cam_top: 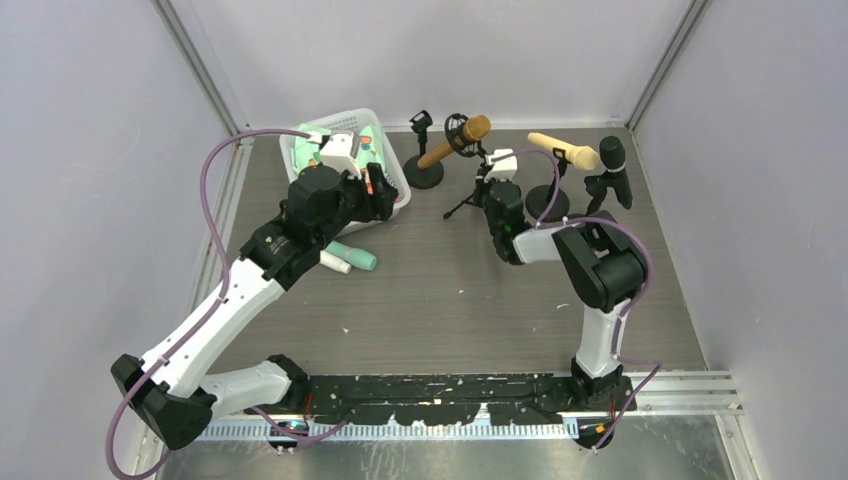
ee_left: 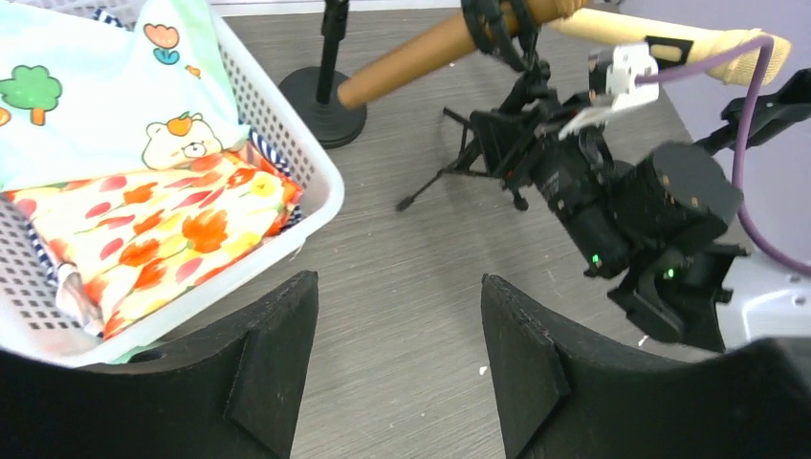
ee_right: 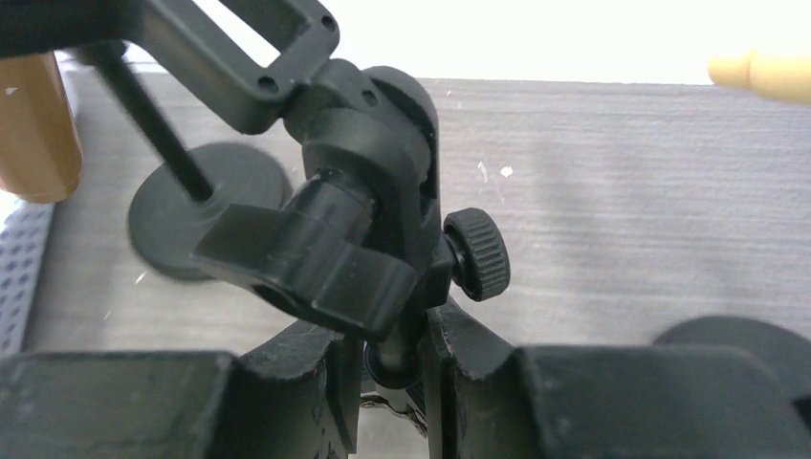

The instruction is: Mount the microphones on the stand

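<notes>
Bare tabletop [cam_top: 450,290] at centre, tripod stand [cam_top: 476,185] rear-centre, basket [cam_top: 392,170] rear-left

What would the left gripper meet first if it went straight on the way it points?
Most likely bare table between the white basket and the tripod stand, since the open left gripper seems tilted downward. On a flatter line, the round-base stand behind would come first; depth is unclear.

A grey wood-grain worktop [cam_top: 450,300] spreads beneath and around the left tool [cam_top: 378,192] and the right tool [cam_top: 490,190]. Plain, pale lilac-grey walls [cam_top: 450,50] close it in beyond the tools and out to either side of them. Metal frame posts [cam_top: 200,60] rise at the two far corners. Behind the tools, a ribbed metal rail [cam_top: 680,385] runs along the near edge. The light is even and soft, and the shadows are faint.
</notes>
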`<action>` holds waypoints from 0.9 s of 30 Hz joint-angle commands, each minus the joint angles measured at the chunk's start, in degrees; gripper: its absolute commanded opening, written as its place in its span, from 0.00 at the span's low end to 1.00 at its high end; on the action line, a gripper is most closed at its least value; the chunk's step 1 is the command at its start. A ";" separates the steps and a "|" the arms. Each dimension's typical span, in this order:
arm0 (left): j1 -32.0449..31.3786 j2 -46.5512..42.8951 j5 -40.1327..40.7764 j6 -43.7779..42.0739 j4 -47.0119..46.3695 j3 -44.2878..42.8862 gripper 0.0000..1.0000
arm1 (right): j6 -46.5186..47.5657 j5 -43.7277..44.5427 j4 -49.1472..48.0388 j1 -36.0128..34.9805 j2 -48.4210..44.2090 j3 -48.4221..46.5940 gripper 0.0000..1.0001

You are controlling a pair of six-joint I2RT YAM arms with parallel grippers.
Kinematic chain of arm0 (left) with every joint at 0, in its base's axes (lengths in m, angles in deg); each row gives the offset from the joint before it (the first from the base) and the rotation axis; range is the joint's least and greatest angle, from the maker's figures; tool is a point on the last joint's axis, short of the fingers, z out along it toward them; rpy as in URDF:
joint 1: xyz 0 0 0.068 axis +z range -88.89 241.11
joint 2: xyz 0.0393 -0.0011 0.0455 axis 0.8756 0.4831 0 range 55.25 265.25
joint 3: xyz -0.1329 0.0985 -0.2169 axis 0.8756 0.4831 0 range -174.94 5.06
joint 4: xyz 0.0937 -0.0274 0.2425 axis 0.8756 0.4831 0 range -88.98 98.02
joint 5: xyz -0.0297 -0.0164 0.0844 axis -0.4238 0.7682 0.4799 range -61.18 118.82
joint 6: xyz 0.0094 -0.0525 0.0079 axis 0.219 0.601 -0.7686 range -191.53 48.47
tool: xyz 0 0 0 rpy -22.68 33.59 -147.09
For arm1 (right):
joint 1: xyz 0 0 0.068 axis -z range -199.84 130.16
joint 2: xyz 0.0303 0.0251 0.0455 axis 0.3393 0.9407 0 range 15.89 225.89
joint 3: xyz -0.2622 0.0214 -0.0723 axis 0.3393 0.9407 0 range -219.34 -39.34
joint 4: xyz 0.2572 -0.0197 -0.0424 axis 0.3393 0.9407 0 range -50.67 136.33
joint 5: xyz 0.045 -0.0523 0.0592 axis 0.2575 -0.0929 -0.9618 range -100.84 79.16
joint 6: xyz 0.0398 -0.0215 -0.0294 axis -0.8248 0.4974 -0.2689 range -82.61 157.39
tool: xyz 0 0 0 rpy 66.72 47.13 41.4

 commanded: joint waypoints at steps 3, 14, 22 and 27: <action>0.60 -3.12 3.45 -1.60 1.73 1.51 0.65 | 0.52 5.71 5.09 3.11 6.56 -12.66 0.06; 0.57 -5.23 5.14 -1.32 2.52 3.49 0.65 | 2.51 7.07 9.31 8.53 11.98 -21.88 0.10; 0.59 -4.38 4.73 -0.38 2.52 3.35 0.65 | 2.77 -1.10 8.04 10.61 9.48 -18.87 0.34; 0.63 -4.05 6.12 0.18 3.19 3.23 0.67 | 1.86 -5.47 6.29 10.54 7.07 -16.64 0.55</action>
